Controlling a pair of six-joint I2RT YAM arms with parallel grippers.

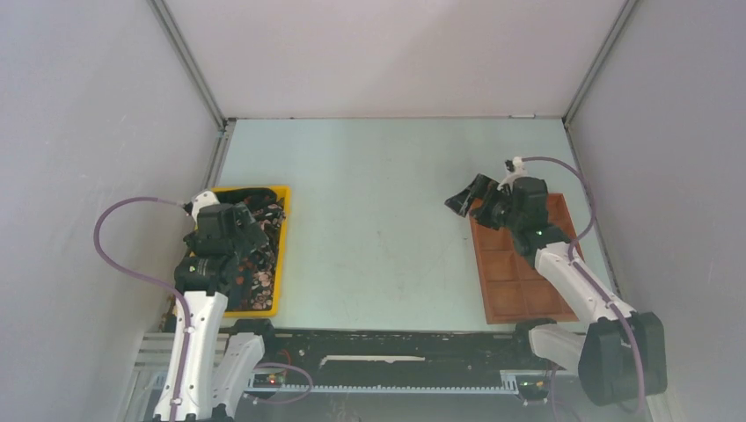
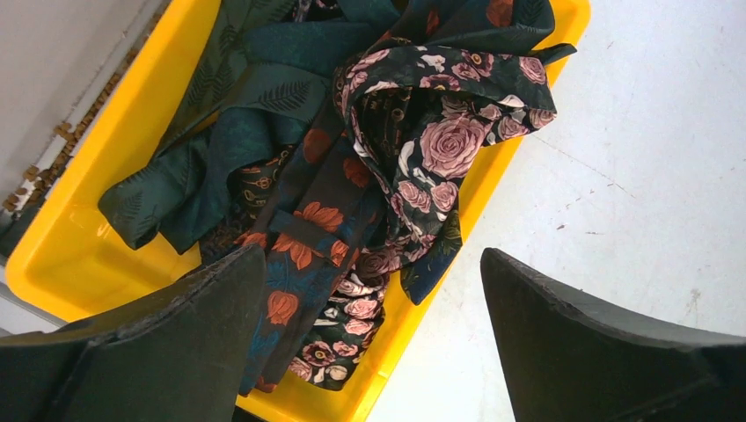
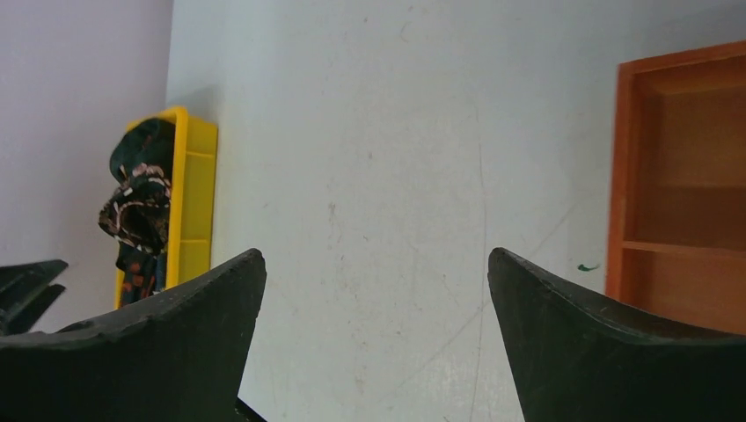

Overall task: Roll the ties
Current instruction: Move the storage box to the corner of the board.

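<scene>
nearest the arm bases, the left hand [image 2: 371, 264] hangs right over the yellow bin [image 2: 70, 264], fingers spread wide and holding nothing. it looks posed there to reach down and pull one tie out of the heap.

the ties [image 2: 440, 141] all lie inside the yellow bin in a loose tangle. none is out on the surface [image 1: 378, 229] and none is rolled, so the task seems to be at its very start. they are long, narrow strips of dark cloth. a black one with big pink roses is draped on top and reaches the bin's rim on the side toward the open surface. a navy one with orange-red flowers lies under it, and dark green ones with a leaf weave lie beside them. crossed over each other like this, lifting one may drag a neighbour along.

well apart from the yellow bin, across the open surface, the right hand [image 3: 376, 255] hovers released and empty by the brown compartment tray [image 1: 519, 281]. it faces back toward the bin, likely waiting to help with the rolling. the tray compartments that show hold nothing and are probably meant for finished rolls.
</scene>
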